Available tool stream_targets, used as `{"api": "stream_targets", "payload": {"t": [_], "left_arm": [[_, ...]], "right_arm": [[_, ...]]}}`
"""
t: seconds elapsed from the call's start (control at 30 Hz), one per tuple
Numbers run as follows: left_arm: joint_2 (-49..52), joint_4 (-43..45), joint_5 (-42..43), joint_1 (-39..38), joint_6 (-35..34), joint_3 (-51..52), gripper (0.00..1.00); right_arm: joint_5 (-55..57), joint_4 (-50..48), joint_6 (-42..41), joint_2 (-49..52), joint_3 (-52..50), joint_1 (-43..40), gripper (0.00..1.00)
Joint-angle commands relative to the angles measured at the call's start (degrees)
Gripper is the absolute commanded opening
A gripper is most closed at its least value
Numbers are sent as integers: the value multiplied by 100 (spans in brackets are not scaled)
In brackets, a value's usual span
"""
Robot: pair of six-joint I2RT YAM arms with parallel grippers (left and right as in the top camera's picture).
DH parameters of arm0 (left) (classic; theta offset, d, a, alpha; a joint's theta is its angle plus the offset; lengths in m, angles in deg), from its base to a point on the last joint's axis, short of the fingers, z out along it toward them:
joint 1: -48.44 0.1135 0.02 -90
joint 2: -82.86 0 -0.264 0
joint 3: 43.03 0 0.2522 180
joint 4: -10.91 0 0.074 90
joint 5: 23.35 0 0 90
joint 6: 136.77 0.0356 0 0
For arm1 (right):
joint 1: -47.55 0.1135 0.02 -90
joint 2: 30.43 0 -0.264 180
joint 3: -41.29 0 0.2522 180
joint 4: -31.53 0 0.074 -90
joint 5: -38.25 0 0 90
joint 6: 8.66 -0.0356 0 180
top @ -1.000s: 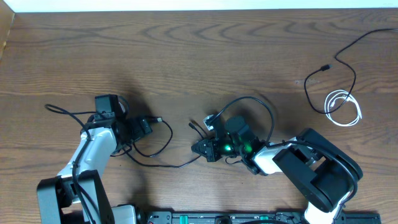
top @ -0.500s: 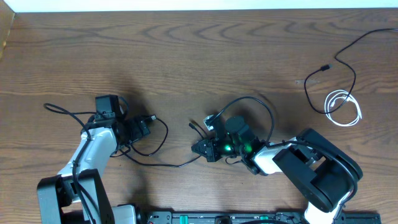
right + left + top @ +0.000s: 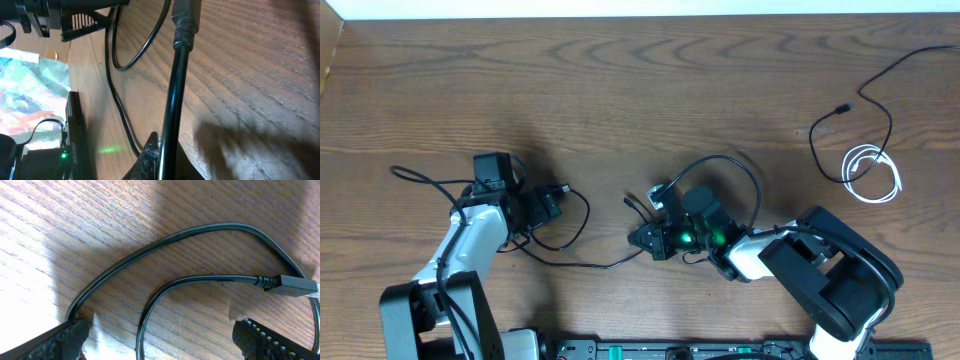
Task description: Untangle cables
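The right gripper [image 3: 640,240] is clenched on a black cable [image 3: 175,90]. In the right wrist view the cord runs straight down from its plug [image 3: 186,12] into the closed jaws at the bottom of the picture. This grip sits near the middle of the tabletop [image 3: 650,90], toward the front edge.

From the right gripper the same cable trails left along the front of the tabletop. It curls into a loop at the left gripper [image 3: 552,203].

The left gripper's jaws are spread wide and hold nothing. Its two fingers [image 3: 67,339] stand at the bottom corners of the left wrist view. The loop lies on the wood between and beyond them. The cable's other plug [image 3: 295,285] rests flat on the tabletop just past the far finger, and whether it touches that finger cannot be told.

Well apart from both arms, near the right edge of the tabletop, lies a second black cable [image 3: 880,85]. It snakes in from the far right corner and ends in a small plug [image 3: 842,108]. Just in front of it a white cable [image 3: 870,170] is wound into a small coil, and the black cord crosses the coil's left side.
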Motion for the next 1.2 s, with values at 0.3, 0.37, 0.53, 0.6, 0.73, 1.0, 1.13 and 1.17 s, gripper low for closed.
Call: {"api": "stream_targets", "payload": {"t": [0.3,0.37,0.53,0.6,0.73,1.0,1.13,1.17], "left_arm": [[278,-79,31,46,-11,291,99],[278,-79,31,46,-11,291,99],[278,-79,31,46,-11,291,99],[278,-76,31,46,-11,291,99],[278,343,350,46,-378,289,99],[111,372,2212,271,-769,136,99],[-273,317,2531,485,-767,131,99],[-396,291,2524,529,-758,131,99]], "right_arm": [[26,7,116,13,-13,-9,1],[26,4,116,13,-13,-9,1],[28,4,116,13,-13,-9,1],[31,4,118,13,-13,-9,1],[138,7,116,13,-13,-9,1],[181,7,114,13,-13,-9,1],[179,7,114,13,-13,-9,1],[179,7,114,13,-13,-9,1]]}}
